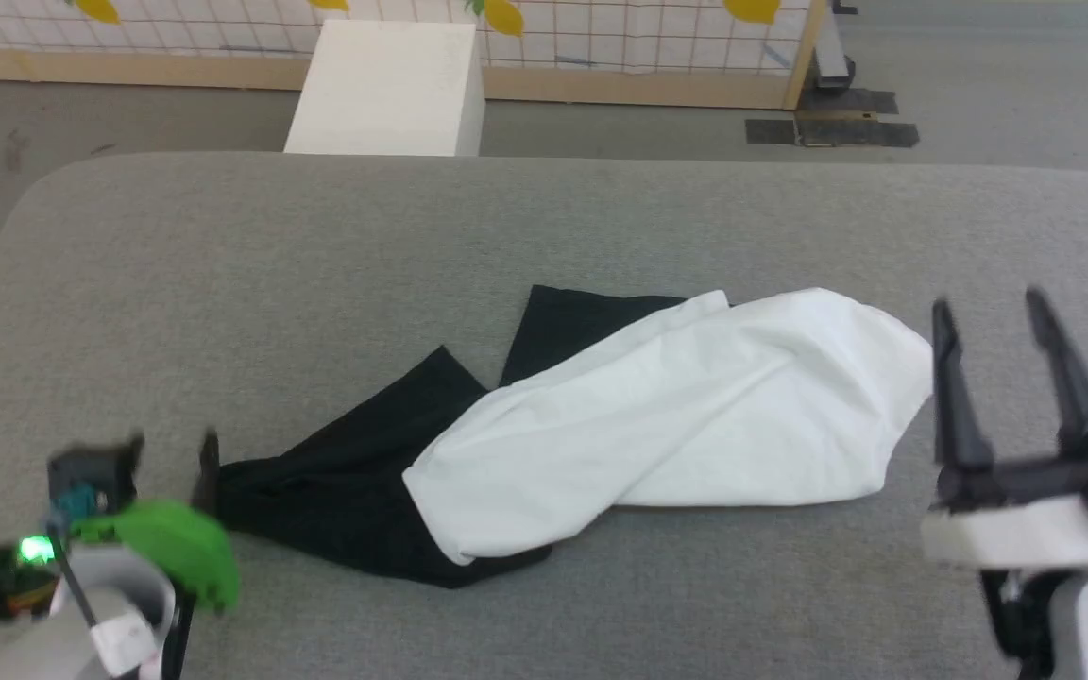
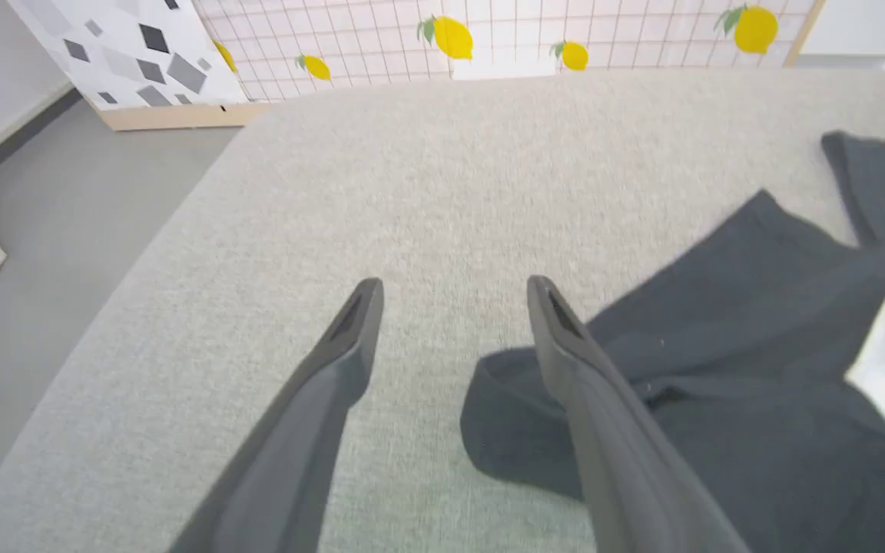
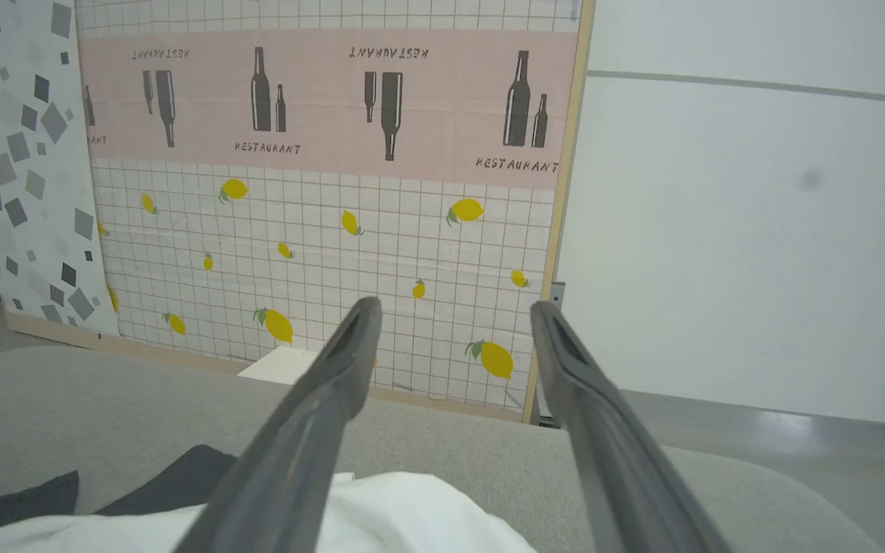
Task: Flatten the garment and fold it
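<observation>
The garment (image 1: 686, 406) lies crumpled on the grey table (image 1: 223, 283), its white body bunched in the middle and its black sleeves (image 1: 346, 482) spread to the left. My left gripper (image 1: 172, 455) hovers at the end of one sleeve, open, with nothing between its fingers. In the left wrist view the sleeve end (image 2: 719, 369) lies just under and beside the right-hand finger (image 2: 565, 346) of the left gripper (image 2: 454, 288). My right gripper (image 1: 988, 307) stands open by the white body's right edge, raised above it. The right wrist view has the right gripper (image 3: 455, 307) over the white cloth (image 3: 412, 514).
A white box (image 1: 393, 85) stands on the floor beyond the table's far edge. A lemon-patterned partition (image 3: 335, 230) closes off the back. The table's rounded left corner (image 2: 104, 322) drops to grey floor. Bare table surface lies in front of and behind the garment.
</observation>
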Controlling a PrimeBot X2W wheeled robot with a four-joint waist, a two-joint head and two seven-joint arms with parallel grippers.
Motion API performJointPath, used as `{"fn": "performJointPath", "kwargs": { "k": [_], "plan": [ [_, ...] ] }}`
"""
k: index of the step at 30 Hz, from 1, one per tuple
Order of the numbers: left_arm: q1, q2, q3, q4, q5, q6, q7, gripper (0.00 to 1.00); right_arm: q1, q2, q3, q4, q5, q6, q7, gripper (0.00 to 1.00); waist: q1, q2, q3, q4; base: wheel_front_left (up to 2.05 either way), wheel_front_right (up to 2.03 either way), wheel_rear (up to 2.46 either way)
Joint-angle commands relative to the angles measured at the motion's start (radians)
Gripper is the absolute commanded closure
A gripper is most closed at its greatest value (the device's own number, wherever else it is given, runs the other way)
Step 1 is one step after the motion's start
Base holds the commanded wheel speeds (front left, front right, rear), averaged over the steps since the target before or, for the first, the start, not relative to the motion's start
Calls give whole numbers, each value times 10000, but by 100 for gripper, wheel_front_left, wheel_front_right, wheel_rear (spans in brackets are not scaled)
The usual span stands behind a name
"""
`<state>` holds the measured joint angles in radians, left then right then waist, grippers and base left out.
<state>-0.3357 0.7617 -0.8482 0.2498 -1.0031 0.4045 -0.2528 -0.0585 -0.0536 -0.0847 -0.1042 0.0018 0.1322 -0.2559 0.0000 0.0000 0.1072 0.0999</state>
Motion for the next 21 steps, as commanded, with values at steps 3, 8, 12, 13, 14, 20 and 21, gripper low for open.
{"fn": "performJointPath", "kwargs": {
  "k": [3, 8, 12, 13, 14, 20, 21],
  "plan": [
    [-93, -768, 1814, -998, 1669, 528, -82, 0, -1140, -583, -243, 112, -225, -15, -59, 0, 0, 0, 41, 285, 0, 0, 0],
    [897, -1973, 3756, -2246, 4128, 824, -86, 0, -2547, -2044, 180, 1301, 62, -15, -59, 0, 0, 0, 139, 482, 0, 0, 0],
    [1598, -3028, 4983, -2848, 5471, 648, -87, 0, -3528, -3479, 1694, 3027, 783, -15, 517, 0, 0, 0, 243, 640, 0, 0, 0],
    [1751, -3310, 5256, -2960, 5756, 541, -88, 0, -3810, -3814, 2290, 3351, 1270, -15, 1181, 0, 0, 0, 304, 676, 0, 0, 0],
    [1886, -3574, 5483, -3022, 6007, 409, -88, 0, -4084, -4168, 2943, 3649, 1869, -15, 2078, 0, 0, 0, 370, 711, 0, 0, 0],
    [2069, -4780, 6335, -3034, 7064, -454, -88, 0, -5700, -6088, 5929, 3996, 5494, -15, 6794, 0, 0, 0, 979, 932, 0, 0, 0],
    [2020, -4950, 6457, -3005, 7177, -559, -88, 0, -5941, -6267, 6137, 4049, 5881, -15, 7288, 0, 0, 0, 1095, 983, 0, 0, 0]
  ]
}}
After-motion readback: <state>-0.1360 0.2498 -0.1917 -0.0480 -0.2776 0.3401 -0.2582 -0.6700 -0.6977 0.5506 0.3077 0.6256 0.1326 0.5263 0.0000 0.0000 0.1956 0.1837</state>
